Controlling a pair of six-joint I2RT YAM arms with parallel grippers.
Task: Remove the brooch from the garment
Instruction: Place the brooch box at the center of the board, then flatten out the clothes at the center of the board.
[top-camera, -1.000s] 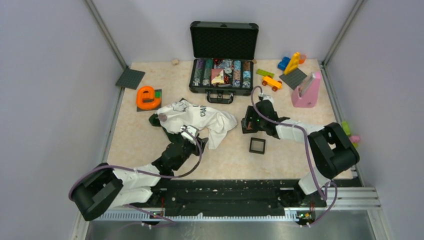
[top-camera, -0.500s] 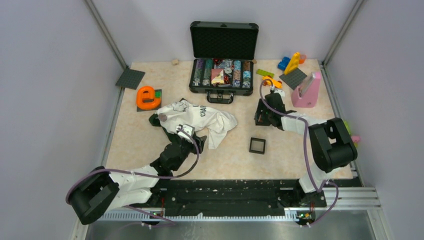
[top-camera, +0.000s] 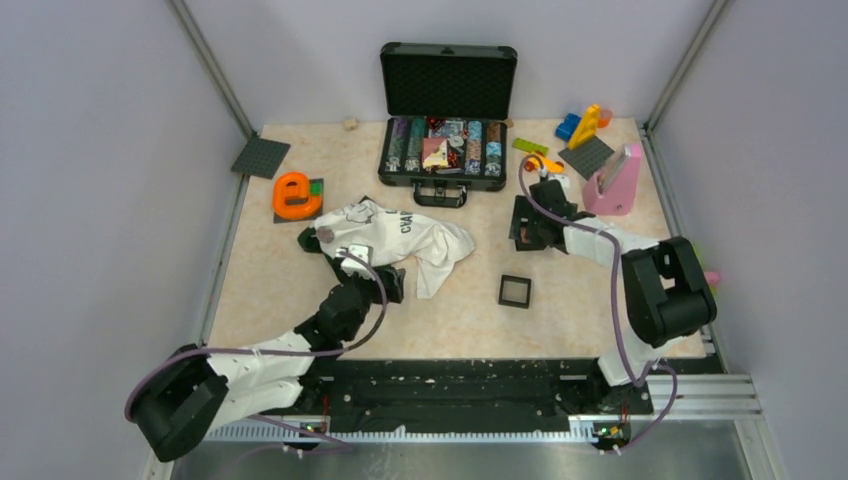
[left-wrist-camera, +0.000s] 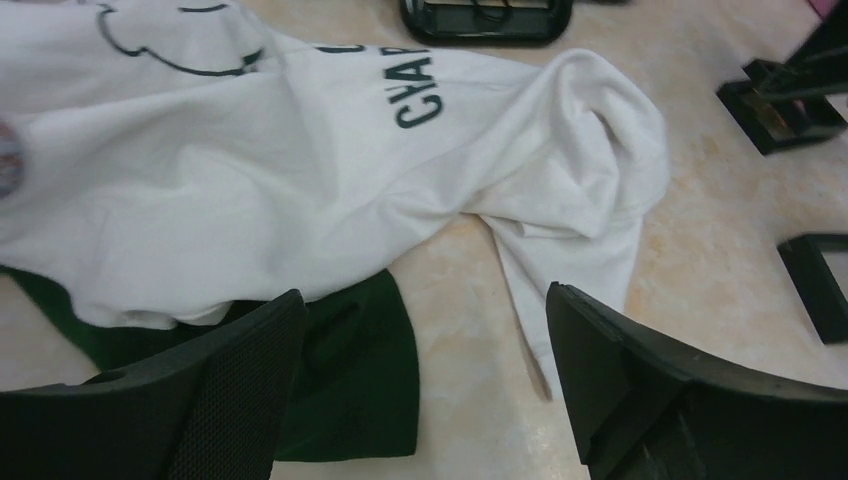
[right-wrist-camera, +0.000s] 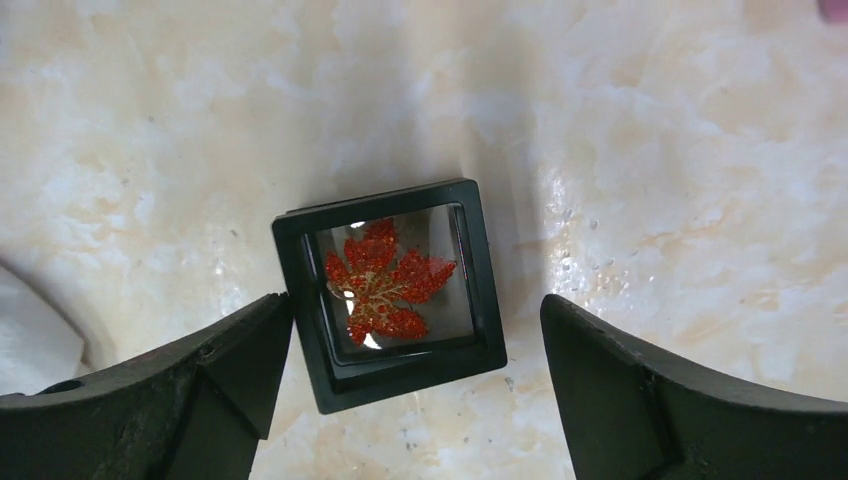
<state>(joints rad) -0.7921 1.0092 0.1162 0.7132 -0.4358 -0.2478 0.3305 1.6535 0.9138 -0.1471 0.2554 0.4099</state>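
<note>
The brooch (right-wrist-camera: 385, 285), a red glittering maple leaf, lies inside a small black square box (right-wrist-camera: 420, 378) on the table, apart from the garment. My right gripper (right-wrist-camera: 416, 305) hovers over that box, open, its fingers either side of it and touching nothing; in the top view it (top-camera: 527, 228) is right of the garment. The white garment (top-camera: 400, 235) with dark lettering lies crumpled over a dark green piece (left-wrist-camera: 360, 370). My left gripper (left-wrist-camera: 423, 295) stands open just short of the garment's near edge (left-wrist-camera: 300, 170), holding nothing.
A second small black square box (top-camera: 515, 290) sits in front of the right gripper. An open black case (top-camera: 447, 120) of chips stands at the back. An orange letter "e" (top-camera: 291, 195), a pink stand (top-camera: 613, 180) and toy blocks (top-camera: 585, 125) lie around.
Both grippers have opened wider. The right gripper moved toward the back right. The left gripper moved a little to the left along the garment's near edge.
</note>
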